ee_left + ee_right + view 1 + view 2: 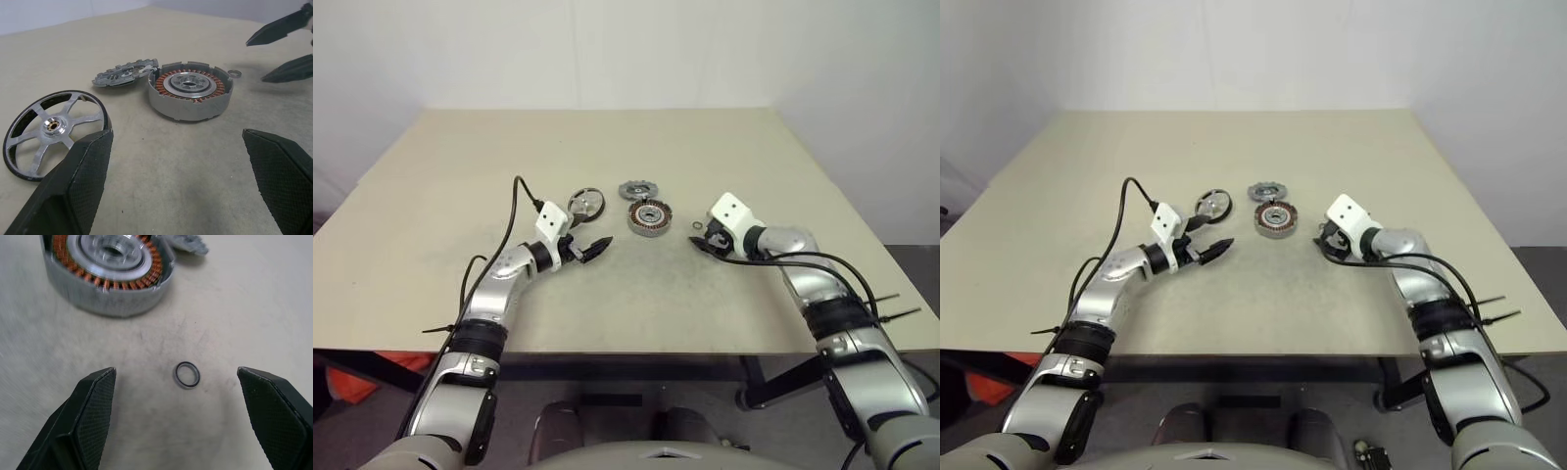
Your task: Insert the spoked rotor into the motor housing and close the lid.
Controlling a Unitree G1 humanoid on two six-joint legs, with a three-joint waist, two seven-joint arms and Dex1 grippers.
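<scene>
Rotor (585, 204) not picked up yet, both tools wide open and empty; left tool (599, 246) should grab it for the housing (649, 217).

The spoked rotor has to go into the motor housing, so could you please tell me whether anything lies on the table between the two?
Nothing visible does. The spoked rotor sits tilted with bare table between it and the motor housing. The lid rests behind that gap, leaning on the housing's far side.
</scene>
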